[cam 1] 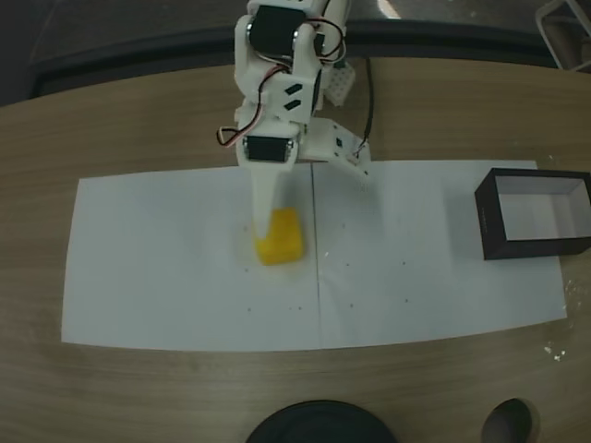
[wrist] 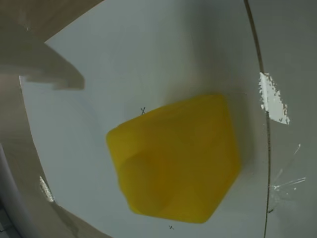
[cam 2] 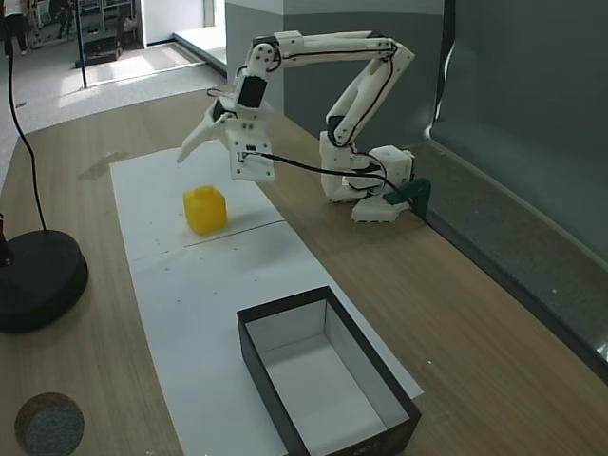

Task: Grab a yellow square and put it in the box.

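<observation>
The yellow square rests on the white paper near its middle, and it is also seen in the other fixed view. Up close, the yellow square takes up the centre of the wrist view. My gripper hangs open a little above it and holds nothing. One long white finger reaches over the block's left side in the fixed view from above. From the side, the gripper is clear of the block's top. The box stands empty at the paper's right end; it appears nearest the camera as the box.
A white paper sheet with a thin drawn line covers the wooden table. A black round lamp-like base sits beyond the paper's edge, with a cable rising from it. The arm's base stands at the table's far side.
</observation>
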